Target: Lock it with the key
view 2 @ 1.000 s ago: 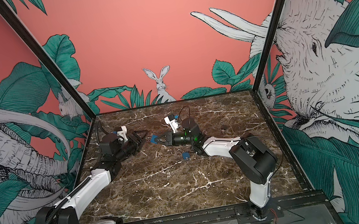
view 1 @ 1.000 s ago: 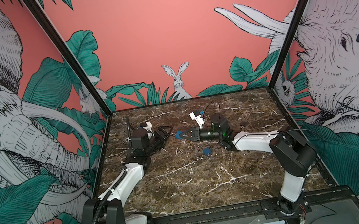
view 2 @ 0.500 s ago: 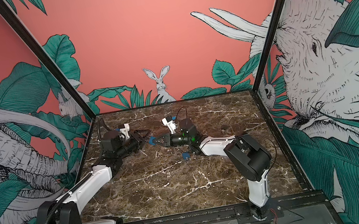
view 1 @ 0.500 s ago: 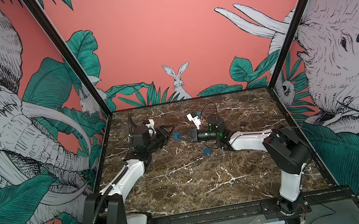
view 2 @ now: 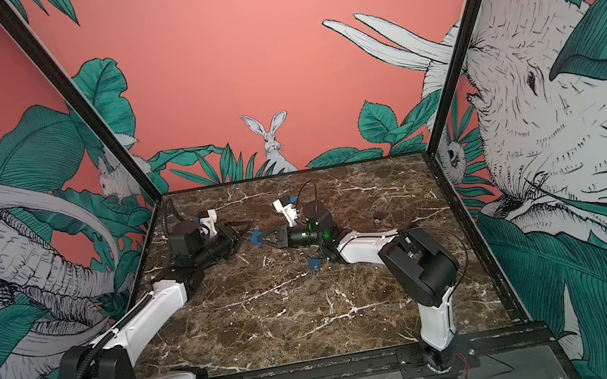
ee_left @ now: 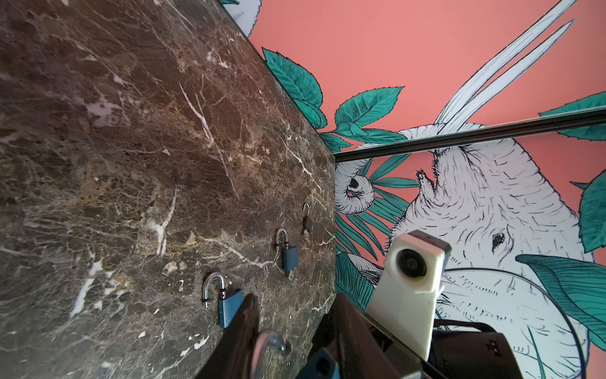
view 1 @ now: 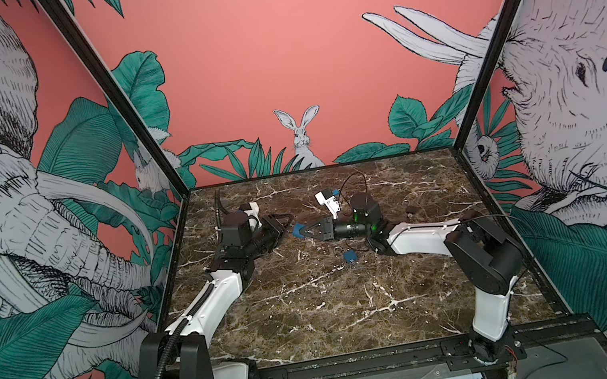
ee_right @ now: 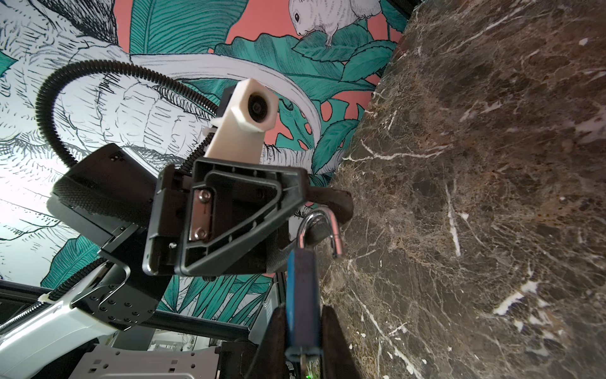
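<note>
- Enclosure: coral-pink wall panels [view 1: 270, 57] printed with elephants, green leaves and a rabbit, joined by black corner posts.
- Surface: glossy dark brown marble table [view 1: 336, 311] with white veins.
- The white-and-black left arm [view 1: 211, 299] and right arm [view 1: 420, 237] both reach low toward the rear middle of the table, grippers facing each other.
- Right gripper [view 1: 306, 232]: clamped on the body of a small blue padlock [ee_right: 301, 295], held clear of the table at rear centre.
- The padlock's long axis runs roughly level, across the table. Its steel shackle [ee_right: 319, 226] is sprung open and points at the left gripper [view 1: 285, 222].
- Left gripper: jaws partly apart, straddling the shackle. Contact cannot be confirmed.
- Only the right wrist view shows the shackle's free leg.
- Only the left wrist view shows three loose padlocks lying flat on the table: a nearer blue one [ee_left: 229, 305], a farther blue one [ee_left: 290, 257] and a dark one [ee_left: 307, 223]. Both blue ones have raised shackles.
</note>
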### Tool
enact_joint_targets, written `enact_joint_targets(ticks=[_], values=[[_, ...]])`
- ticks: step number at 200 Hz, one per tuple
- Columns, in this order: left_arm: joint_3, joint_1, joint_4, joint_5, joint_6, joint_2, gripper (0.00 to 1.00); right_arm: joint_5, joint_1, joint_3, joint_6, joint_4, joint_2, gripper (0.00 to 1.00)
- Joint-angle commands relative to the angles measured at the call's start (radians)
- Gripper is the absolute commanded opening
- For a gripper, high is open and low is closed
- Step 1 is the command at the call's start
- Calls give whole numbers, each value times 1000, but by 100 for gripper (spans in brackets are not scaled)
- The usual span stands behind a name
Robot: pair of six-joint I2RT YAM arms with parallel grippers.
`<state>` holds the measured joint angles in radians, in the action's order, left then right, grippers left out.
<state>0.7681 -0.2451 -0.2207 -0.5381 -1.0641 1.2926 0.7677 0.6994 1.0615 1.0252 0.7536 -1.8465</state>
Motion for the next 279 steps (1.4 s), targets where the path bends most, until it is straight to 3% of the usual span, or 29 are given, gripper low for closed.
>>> enact_joint_targets(ticks=[1,138,213,279], values=[[6,10,1,4,24,-43,37,18,3,15,-2,52,21,0],[-30,10,-89,-7,3,-45,24,13,3,-1,6,68,22,0],[-32,17,-49,12,30,-48,14,5,3,-12,12,74,24,0],[-77,18,-142,15,54,-75,7,-10,-13,-29,114,150,12,0]])
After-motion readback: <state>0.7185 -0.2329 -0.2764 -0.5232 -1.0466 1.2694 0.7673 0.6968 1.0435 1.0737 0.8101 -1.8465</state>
